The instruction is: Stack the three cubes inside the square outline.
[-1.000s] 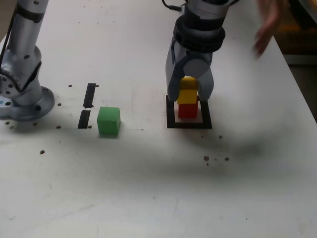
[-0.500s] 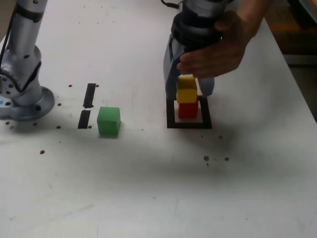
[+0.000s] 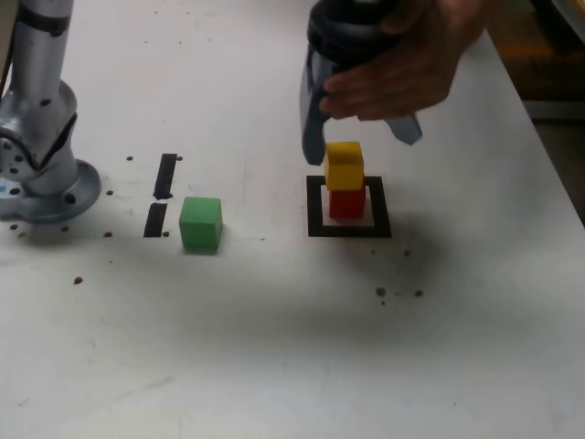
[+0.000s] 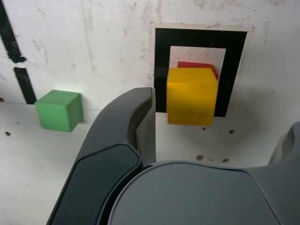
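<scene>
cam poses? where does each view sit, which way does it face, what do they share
Exterior view: off the arm, high, looking down across the table; shows the arm base, the gripper and a person's hand on it.
Wrist view: on the wrist, looking down past the open gripper.
Shared: yellow cube on red cube in the square outline, and green cube.

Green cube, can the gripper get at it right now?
Probably yes. The green cube sits alone on the table with nothing on it, and the gripper is open and empty. But a hand is holding the arm just above the gripper.
</scene>
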You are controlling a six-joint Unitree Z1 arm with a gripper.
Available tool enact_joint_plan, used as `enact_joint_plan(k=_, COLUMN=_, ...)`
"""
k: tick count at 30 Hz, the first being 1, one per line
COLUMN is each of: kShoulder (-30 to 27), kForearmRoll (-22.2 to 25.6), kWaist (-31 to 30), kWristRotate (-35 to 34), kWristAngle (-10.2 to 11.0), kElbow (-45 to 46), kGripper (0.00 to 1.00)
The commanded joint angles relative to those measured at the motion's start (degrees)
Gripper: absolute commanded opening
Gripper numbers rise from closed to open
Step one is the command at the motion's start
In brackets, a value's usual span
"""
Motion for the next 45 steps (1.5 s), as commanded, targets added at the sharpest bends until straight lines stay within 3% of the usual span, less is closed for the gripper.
enact_joint_plan(k=1, kShoulder=-2.0, kForearmRoll=1.0, kWaist=-0.9, kWristRotate=-0.2, kWristAngle=0.2, kElbow=0.1, kGripper=1.0)
enact_joint_plan(k=7, kShoulder=-5.7, kForearmRoll=2.7, kWaist=-2.7, kWristRotate=-0.4, kWristAngle=-0.2, kElbow=2.1, kGripper=1.0)
enact_joint_plan(k=15, kShoulder=-9.8, kForearmRoll=3.2, kWaist=-7.6, kWristRotate=-2.0, kWristAngle=-3.4, kElbow=8.5, kGripper=1.0)
enact_joint_plan(k=24, kShoulder=-10.7, kForearmRoll=2.4, kWaist=-13.7, kWristRotate=-2.4, kWristAngle=-5.3, kElbow=16.6, kGripper=1.0)
enact_joint_plan(k=28, kShoulder=-10.4, kForearmRoll=-1.3, kWaist=-14.9, kWristRotate=-3.0, kWristAngle=-7.3, kElbow=23.9, kGripper=1.0)
enact_joint_plan(k=32, kShoulder=-10.1, kForearmRoll=-8.5, kWaist=-15.1, kWristRotate=-3.3, kWristAngle=-8.8, kElbow=30.8, kGripper=1.0)
enact_joint_plan(k=40, kShoulder=-8.6, kForearmRoll=-19.6, kWaist=-15.0, kWristRotate=-3.3, kWristAngle=-9.6, kElbow=38.9, kGripper=0.99)
enact_joint_plan(k=45, kShoulder=-7.9, kForearmRoll=-22.9, kWaist=-14.7, kWristRotate=-3.4, kWristAngle=-9.9, kElbow=41.6, kGripper=0.96)
